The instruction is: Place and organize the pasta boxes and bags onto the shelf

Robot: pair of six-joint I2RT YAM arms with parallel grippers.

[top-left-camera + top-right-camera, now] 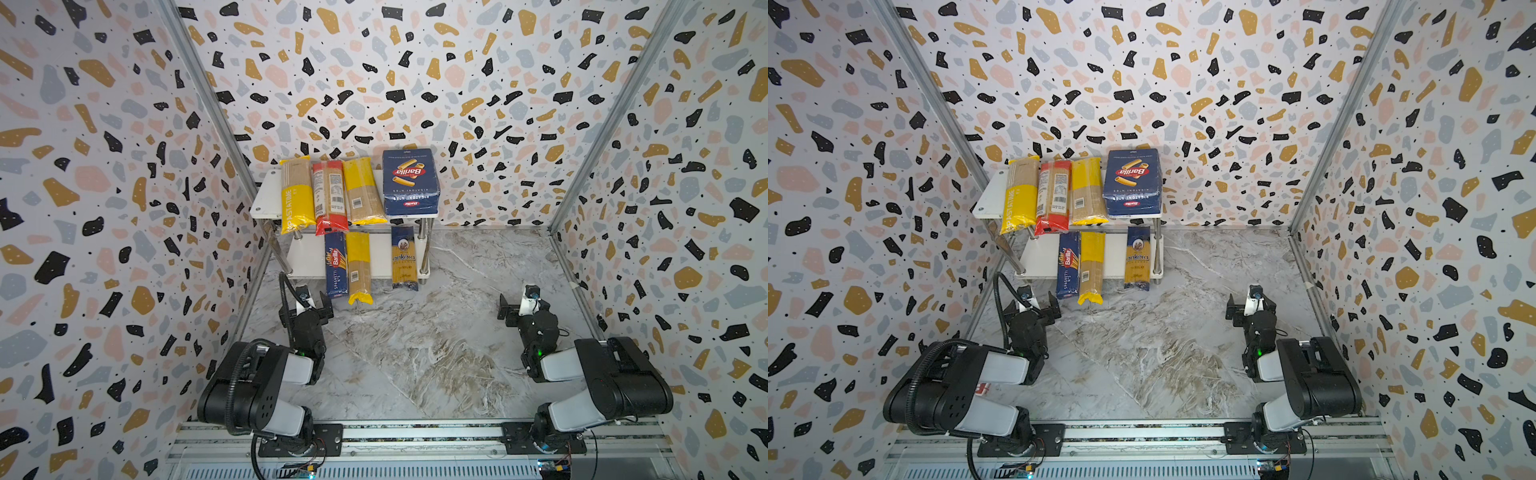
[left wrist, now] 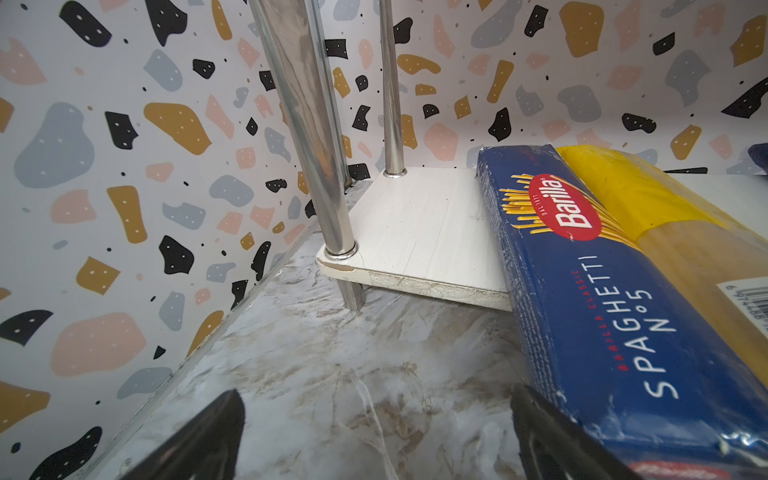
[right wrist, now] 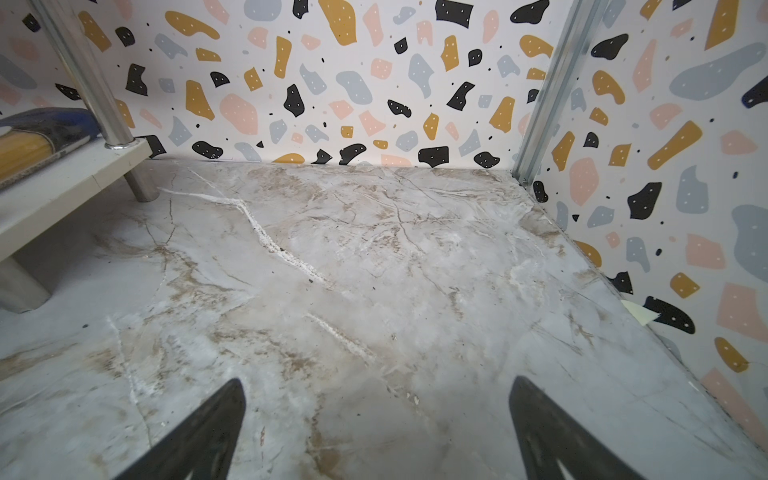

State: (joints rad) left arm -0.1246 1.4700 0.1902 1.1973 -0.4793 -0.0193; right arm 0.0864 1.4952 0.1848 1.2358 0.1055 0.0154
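Seven packages sit on the shelf (image 1: 266, 195), both arms low over the marble table (image 1: 415, 357). Up top, left to right in both top views: the PASTATIME bag (image 1: 297, 195), the red-ended bag (image 1: 330, 197), a yellow-ended bag (image 1: 363, 191), then the wide rigatoni box (image 1: 410, 183) at the right end. Down below, the spaghetti box (image 1: 336, 264) and a second yellow-ended bag (image 1: 358, 268) lie side by side, poking past the front edge; the ankara bag (image 1: 404, 257) lies apart, near the right posts. Left gripper (image 2: 376, 415): jaws spread wide, empty, just beside the spaghetti box's end. Right gripper (image 3: 376, 399): equally spread, empty, apart from the shelf.
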